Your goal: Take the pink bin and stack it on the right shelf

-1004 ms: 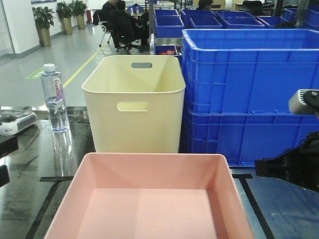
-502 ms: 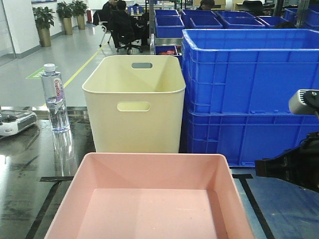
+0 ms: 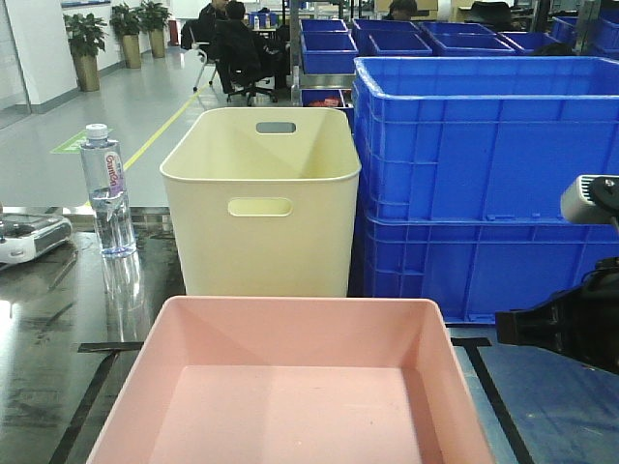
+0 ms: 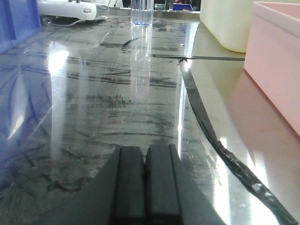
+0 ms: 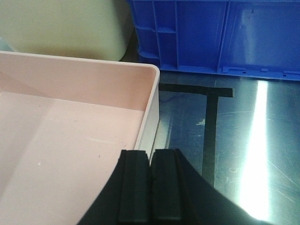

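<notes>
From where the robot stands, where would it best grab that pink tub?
Probably the right wall's rim of the pink bin, from above. The bin is too wide to span, but the thin upright wall would fit between fingers. The right tool hangs over that rim, shut, so it must open first.

Right arm matte black, grey-white camera housing on top; flat black jaws.
</notes>
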